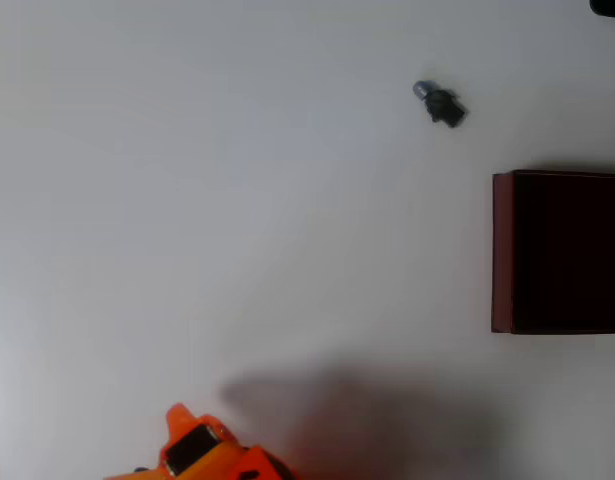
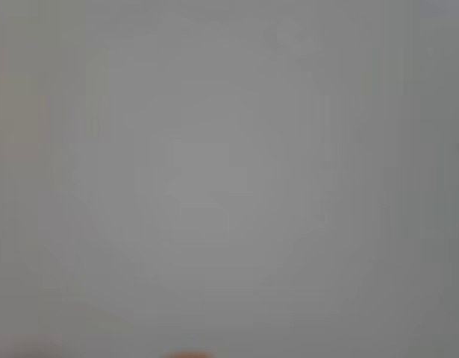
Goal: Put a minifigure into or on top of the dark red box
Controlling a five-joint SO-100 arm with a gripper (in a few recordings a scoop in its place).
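Minifigure (image 1: 440, 104) lies on its side on the tabletop (image 1: 237, 200), up and left of the dark red box (image 1: 502, 250), well apart. Probably light, hard, slippery plastic; best pinched across the torso. Orange arm (image 1: 202, 455) sits far off; can't tell the jaws' state.

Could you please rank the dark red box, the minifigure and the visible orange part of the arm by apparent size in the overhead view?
1. The dark red box, though the right edge crops it.
2. The orange arm part, cropped at the bottom and possibly nearer the camera.
3. The minifigure, by far the smallest.
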